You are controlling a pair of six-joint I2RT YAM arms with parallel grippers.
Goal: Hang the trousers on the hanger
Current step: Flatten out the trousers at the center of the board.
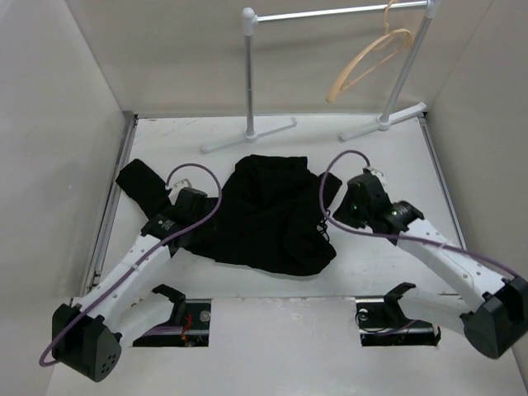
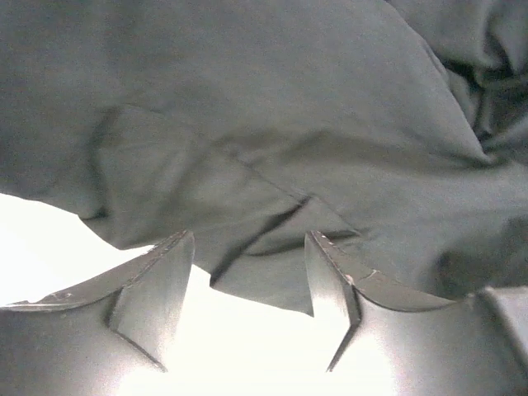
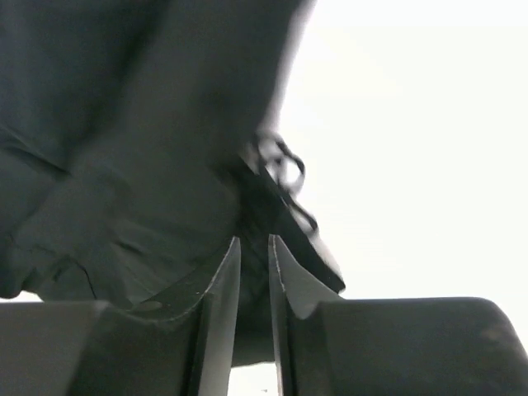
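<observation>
Worrying me most is the heap itself: the trousers (image 1: 272, 216) lie crumpled in the middle of the table (image 1: 388, 268), legs and waist folded over one another. Any pinch from here may catch several layers or only a loose fold, and a lift would then raise a bundle that cannot be fed over the hanger (image 1: 371, 59). That hanger hangs from the rail (image 1: 330, 14) at the far right, well apart from the cloth. It hangs freely, so I judge that a push from draped fabric could swing it or knock it off. A cord (image 3: 282, 169) dangling at the garment's right edge could also snag on a finger. As for the tools, the left gripper (image 2: 249, 247) sits at the garment's left side with its jaws well apart, a hem lying just ahead of the tips, nothing clamped. The right gripper (image 3: 254, 247) sits at the right edge with only a narrow slit between its jaws; dark cloth lies at that slit, but I cannot tell whether it is pinched or merely behind
</observation>
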